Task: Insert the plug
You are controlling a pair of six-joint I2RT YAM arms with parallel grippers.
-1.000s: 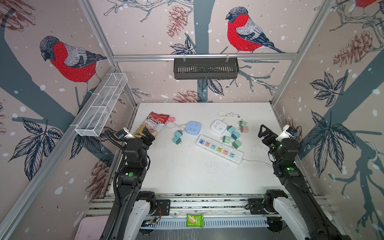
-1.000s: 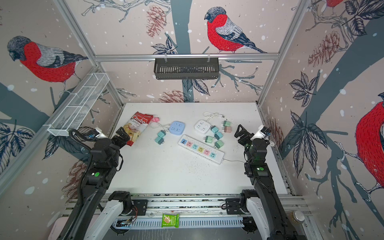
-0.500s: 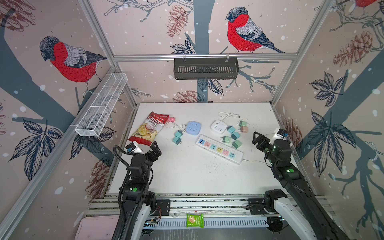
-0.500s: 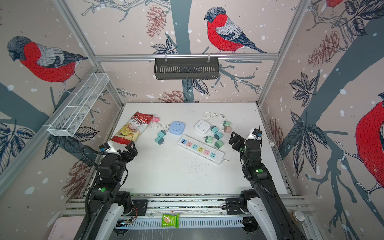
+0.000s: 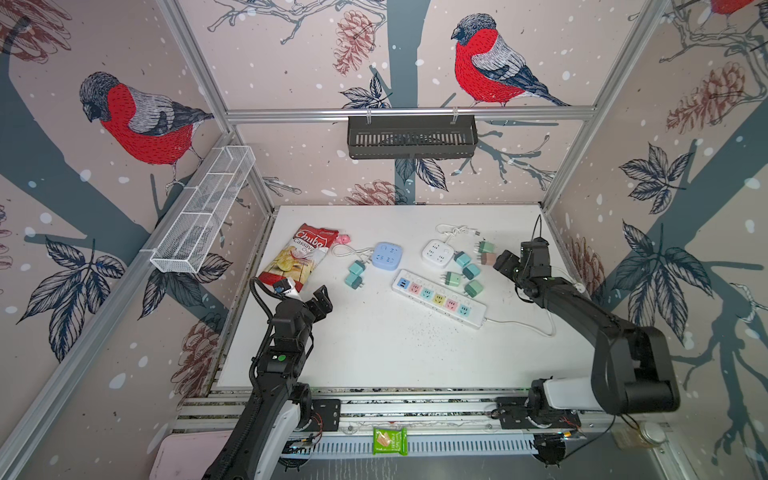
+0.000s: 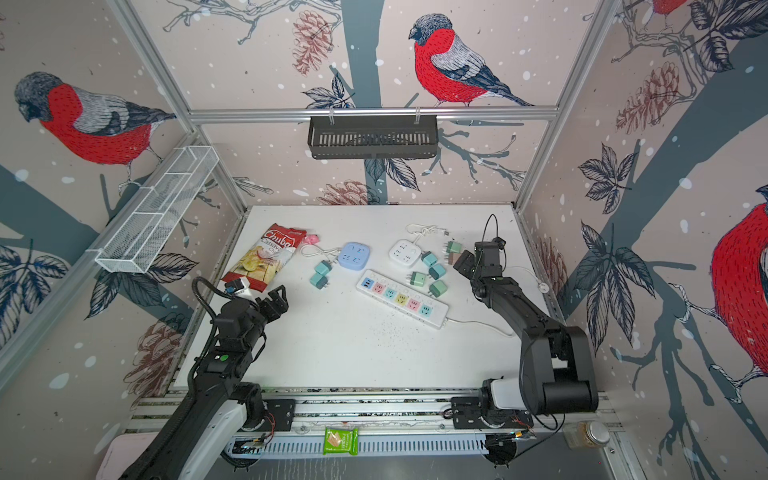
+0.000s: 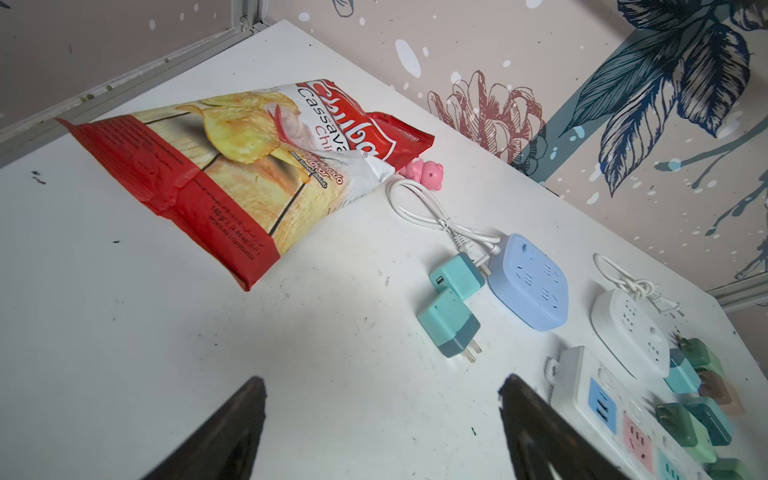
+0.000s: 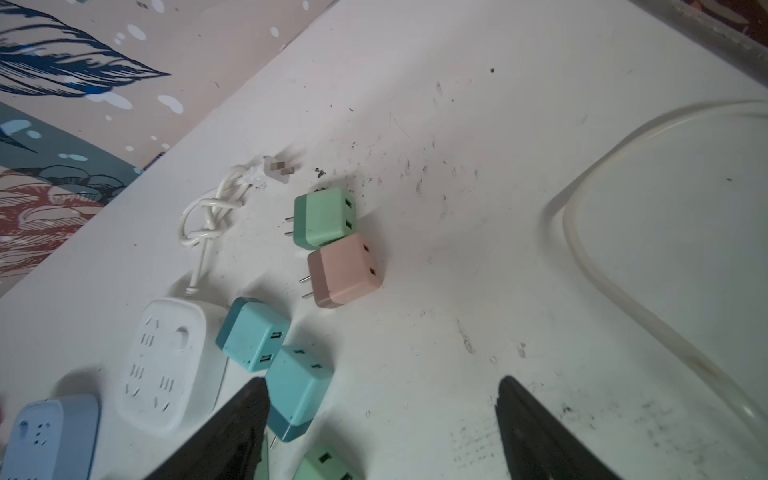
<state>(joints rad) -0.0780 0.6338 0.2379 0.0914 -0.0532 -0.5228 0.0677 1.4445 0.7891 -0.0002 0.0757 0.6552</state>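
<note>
Top views, left gripper point(image 5: 316, 297): lower left of the frame, hanging over the bare table point(image 5: 374, 349), jaws spread with nothing in them.
Top views, right gripper point(image 5: 501, 263): right of centre, jaws apart and empty, just beside the pink plug point(image 5: 487, 259).
Top views, power strip point(image 5: 438, 296): lies slantwise at centre in both top views. The loose plugs point(image 5: 471, 271) cluster just above its right end.
Top views, teal pair point(image 5: 355, 275): left of the strip, between it and the chip bag point(image 5: 297, 259).
Left wrist, left gripper point(image 7: 382, 380): its dark fingers point(image 7: 232, 432) stand wide with white table between them. The teal pair point(image 7: 451, 320) lies ahead, the two touching each other, next to the blue socket cube point(image 7: 528, 282).
Right wrist, right gripper point(image 8: 382, 380): spread wide and empty. One finger point(image 8: 224, 440) overlaps a teal plug point(image 8: 297, 386); whether they touch, I cannot tell. Ahead, the pink plug point(image 8: 347, 274) and a green plug point(image 8: 324, 216) lie touching, with the white socket cube point(image 8: 166, 361) nearby.
</note>
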